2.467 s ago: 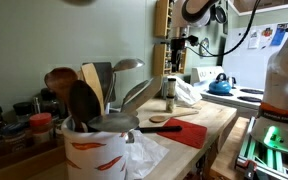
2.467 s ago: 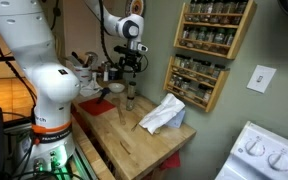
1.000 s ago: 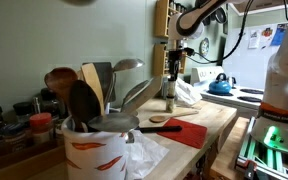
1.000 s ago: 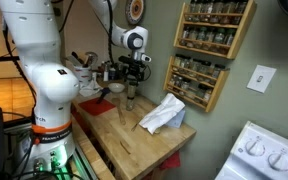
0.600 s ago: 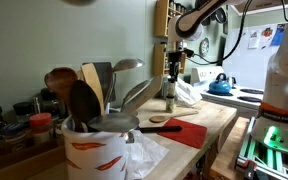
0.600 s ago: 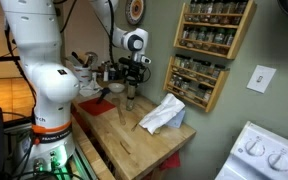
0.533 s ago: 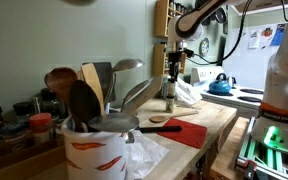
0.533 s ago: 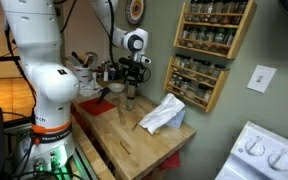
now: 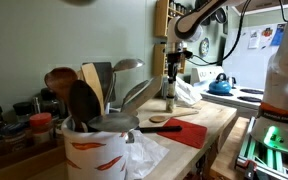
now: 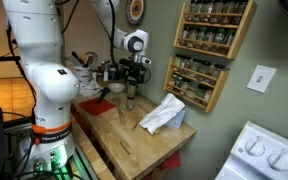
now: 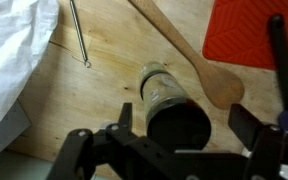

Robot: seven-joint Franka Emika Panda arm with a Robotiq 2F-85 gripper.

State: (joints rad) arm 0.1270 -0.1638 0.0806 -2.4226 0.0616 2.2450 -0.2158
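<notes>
Two glass jars with dark lids stand stacked upright on the wooden counter [image 11: 94, 90], toward its back edge by the wall in both exterior views [image 9: 169, 93] [image 10: 131, 95]. Upper lid sits in the lower middle of the wrist view and hides only part of the jar body; any label is too small and blurred to read.

Gripper [image 11: 184, 125] sits directly over the jars, fingers spread wide, one on each side of the upper lid. The pads do not touch the glass.

Wooden spoon [image 11: 189, 55] lies just beside the jars, its handle cut off by the frame's top edge. Red mat [image 11: 244, 40] lies beyond the spoon, partly out of frame, with a black handle [image 11: 284, 55] across it. Thin metal rod [image 11: 77, 30] lies near the white cloth [image 11: 14, 50].

Spice rack [image 10: 204, 50] hangs on the wall; its jar labels are illegible.
</notes>
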